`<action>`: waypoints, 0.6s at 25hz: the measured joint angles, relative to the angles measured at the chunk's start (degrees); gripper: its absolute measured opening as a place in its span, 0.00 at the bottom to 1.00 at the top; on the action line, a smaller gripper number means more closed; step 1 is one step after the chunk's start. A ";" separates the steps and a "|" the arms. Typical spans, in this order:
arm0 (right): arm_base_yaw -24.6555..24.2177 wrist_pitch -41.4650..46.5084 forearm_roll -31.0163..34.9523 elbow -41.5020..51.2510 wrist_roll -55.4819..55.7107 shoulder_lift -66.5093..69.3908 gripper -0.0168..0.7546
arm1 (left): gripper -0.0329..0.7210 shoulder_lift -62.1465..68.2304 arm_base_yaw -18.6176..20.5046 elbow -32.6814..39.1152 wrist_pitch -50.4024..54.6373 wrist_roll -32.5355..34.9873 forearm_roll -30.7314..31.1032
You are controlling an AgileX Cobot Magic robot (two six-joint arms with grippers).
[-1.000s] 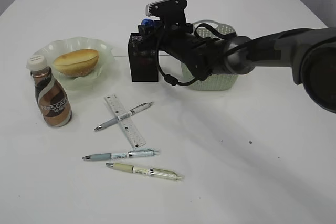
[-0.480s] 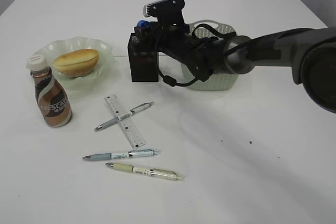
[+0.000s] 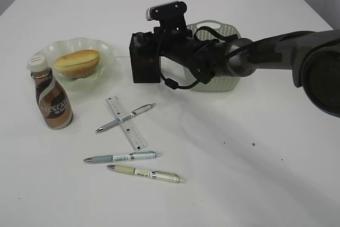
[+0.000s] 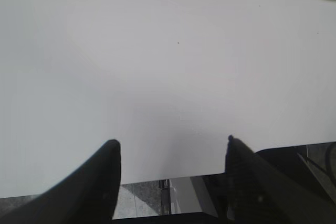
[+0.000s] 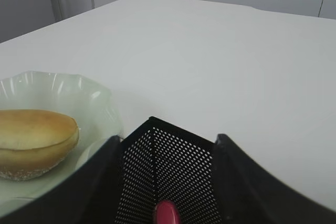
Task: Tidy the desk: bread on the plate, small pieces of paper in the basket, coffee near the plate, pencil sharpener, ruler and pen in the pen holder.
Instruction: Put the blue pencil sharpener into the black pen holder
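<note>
Pens point(image 3: 133, 164) and ruler point(image 3: 126, 122) clutter the desk point(image 3: 255, 163) front-left; right side bare.

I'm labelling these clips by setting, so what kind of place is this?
Probably a staged office desk in a lab: a plain white desk with a black mesh pen holder, loose pens and a ruler.

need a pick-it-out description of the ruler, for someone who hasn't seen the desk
Start at the coffee bottle on the left of the desk, then look right. The ruler lies flat there at a slant, a grey pen lying across it. It is the only flat, wide strip with markings; its neighbours are round pens.
</note>
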 joint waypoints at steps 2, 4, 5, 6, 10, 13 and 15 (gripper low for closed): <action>-0.02 0.00 0.00 -0.08 0.09 0.00 0.54 | 0.65 0.00 0.00 0.00 0.00 0.00 -0.30; -0.26 0.15 0.00 -0.13 0.21 0.00 0.54 | 0.65 0.00 0.00 0.00 0.00 0.00 -0.30; -0.26 0.58 0.00 -0.13 0.49 0.00 0.54 | 0.65 0.00 0.00 0.00 0.00 0.00 -0.30; -0.36 1.93 0.00 -0.13 1.06 -0.11 0.54 | 0.65 0.00 0.00 0.00 0.00 0.00 -0.30; -0.48 10.48 0.00 -0.13 2.44 -2.56 0.54 | 0.65 0.00 0.00 0.00 0.00 0.00 -0.30; -0.48 20.77 0.43 -0.13 3.10 -6.40 0.52 | 0.65 0.00 0.00 0.00 0.15 -0.08 -0.30; -0.48 28.39 2.24 -0.13 4.33 -9.57 0.51 | 0.65 0.00 0.00 0.00 0.87 -0.08 -0.65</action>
